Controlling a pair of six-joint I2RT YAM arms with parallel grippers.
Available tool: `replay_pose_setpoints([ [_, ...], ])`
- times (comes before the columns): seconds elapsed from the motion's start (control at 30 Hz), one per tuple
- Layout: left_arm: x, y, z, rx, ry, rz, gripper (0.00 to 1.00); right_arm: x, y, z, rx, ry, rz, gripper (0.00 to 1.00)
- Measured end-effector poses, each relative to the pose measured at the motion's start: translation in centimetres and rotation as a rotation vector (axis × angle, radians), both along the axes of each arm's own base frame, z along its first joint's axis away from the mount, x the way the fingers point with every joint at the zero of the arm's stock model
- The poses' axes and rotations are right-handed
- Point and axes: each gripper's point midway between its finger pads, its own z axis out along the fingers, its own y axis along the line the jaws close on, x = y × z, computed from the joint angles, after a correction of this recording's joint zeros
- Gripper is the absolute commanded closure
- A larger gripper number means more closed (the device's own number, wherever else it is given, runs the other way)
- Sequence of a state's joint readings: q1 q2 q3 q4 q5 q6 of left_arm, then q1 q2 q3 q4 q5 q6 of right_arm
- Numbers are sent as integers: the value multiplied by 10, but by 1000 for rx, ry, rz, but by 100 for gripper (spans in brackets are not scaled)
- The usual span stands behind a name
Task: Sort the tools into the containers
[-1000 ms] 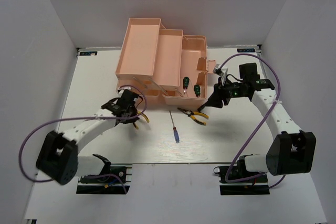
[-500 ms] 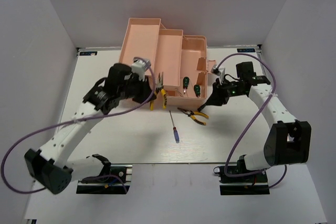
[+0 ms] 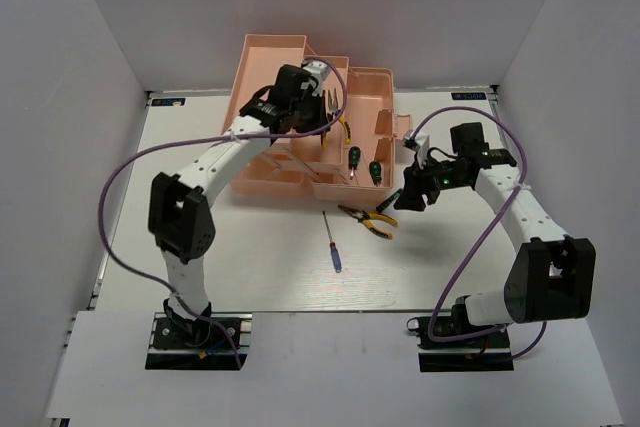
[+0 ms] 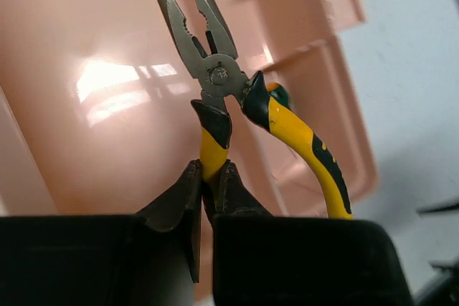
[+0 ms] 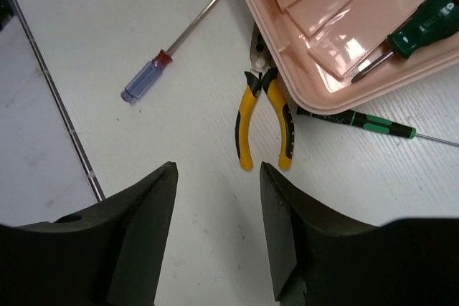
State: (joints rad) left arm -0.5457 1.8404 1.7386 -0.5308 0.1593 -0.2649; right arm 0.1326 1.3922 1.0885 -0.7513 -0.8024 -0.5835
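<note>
My left gripper (image 4: 209, 177) is shut on one yellow-and-black handle of a pair of pliers (image 4: 215, 77). It holds them above the peach-pink toolbox (image 3: 265, 97), over its middle tray (image 4: 100, 120); in the top view the left gripper (image 3: 335, 117) is there. A second pair of pliers (image 5: 264, 116) lies on the table against the toolbox's front edge. My right gripper (image 5: 217, 170) is open and empty just above and near their handles, as the top view (image 3: 392, 205) also shows. A blue-handled screwdriver (image 5: 161, 62) lies on the table to their left. Two green-handled screwdrivers (image 3: 353, 157) lie in the lower compartment.
A slim green-and-black screwdriver (image 5: 366, 123) lies on the table, partly under the toolbox's corner. The toolbox's small latch flap sticks out at its right side. White walls close in the table on the left, right and back.
My left arm has lifted the pliers off the table and swung them up and right over the toolbox trays. My right gripper has stayed nearly in place near the pliers on the table.
</note>
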Motion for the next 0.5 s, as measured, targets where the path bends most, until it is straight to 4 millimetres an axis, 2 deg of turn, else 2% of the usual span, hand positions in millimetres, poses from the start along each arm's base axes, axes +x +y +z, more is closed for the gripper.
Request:
replay_pose_setpoints([
  [0.07,18,-1,-17,43,21,42,80,-3,-3,-7,-18,-9,11,42],
  [0.1,29,1,-27,70,35,71,59,-5,-4,-11,-26,-13,19,42],
  [0.17,38,3,-37,97,47,97,39,-10,-6,-20,-41,-16,40,41],
  [0.2,41,4,-40,108,45,105,33,-13,-7,-24,-47,-22,55,41],
  [0.3,43,4,-37,111,46,118,29,-20,-7,-36,-64,-49,118,41],
  [0.43,46,0,-10,93,-12,109,27,-30,-1,-49,-80,-77,213,38],
  [0.5,41,-2,5,82,-41,89,27,-34,5,-56,-91,-79,256,38],
])
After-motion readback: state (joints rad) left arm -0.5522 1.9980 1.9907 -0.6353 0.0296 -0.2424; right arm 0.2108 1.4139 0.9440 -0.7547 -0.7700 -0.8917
